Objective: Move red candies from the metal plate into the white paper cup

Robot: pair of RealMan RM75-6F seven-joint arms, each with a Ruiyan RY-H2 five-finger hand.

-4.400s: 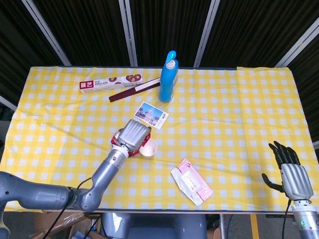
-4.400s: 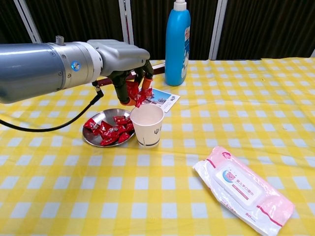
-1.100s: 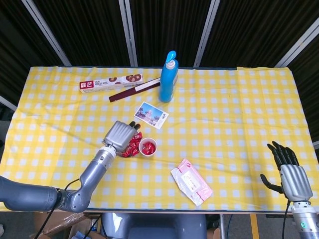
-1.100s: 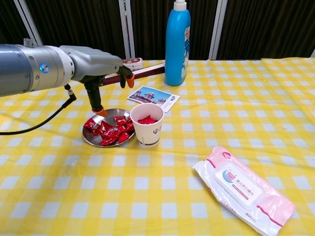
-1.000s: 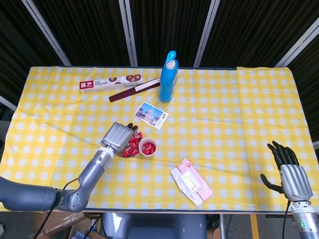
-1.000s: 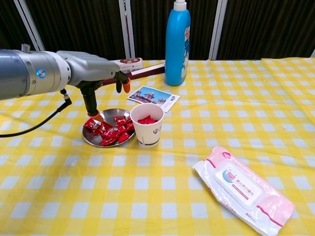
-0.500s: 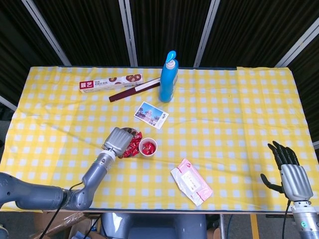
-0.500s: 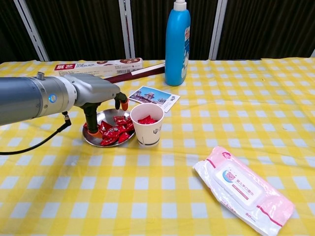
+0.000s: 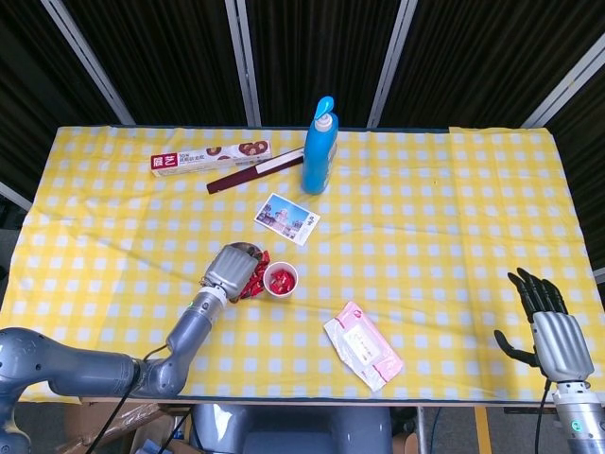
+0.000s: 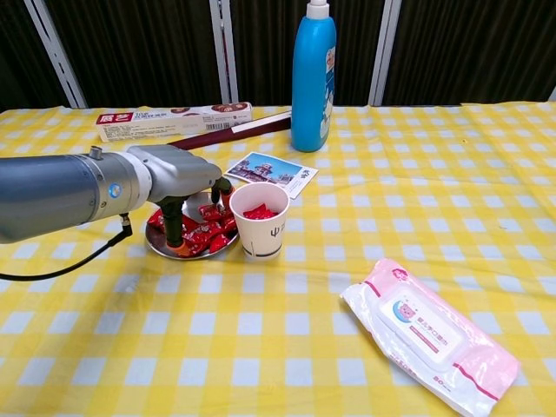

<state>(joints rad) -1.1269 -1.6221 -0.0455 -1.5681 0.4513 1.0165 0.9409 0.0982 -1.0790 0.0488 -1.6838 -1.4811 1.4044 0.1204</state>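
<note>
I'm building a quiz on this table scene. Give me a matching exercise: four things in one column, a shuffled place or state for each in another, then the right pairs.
Things:
1. white paper cup
2. blue bottle
3. left hand
4. wipes pack

Places or states:
A. lying flat near the table's front edge
B. down over the metal plate of red candies
C. upright, red candies inside
D. standing at the back, behind the postcard

Pairs: 1-C, 2-D, 3-B, 4-A
</note>
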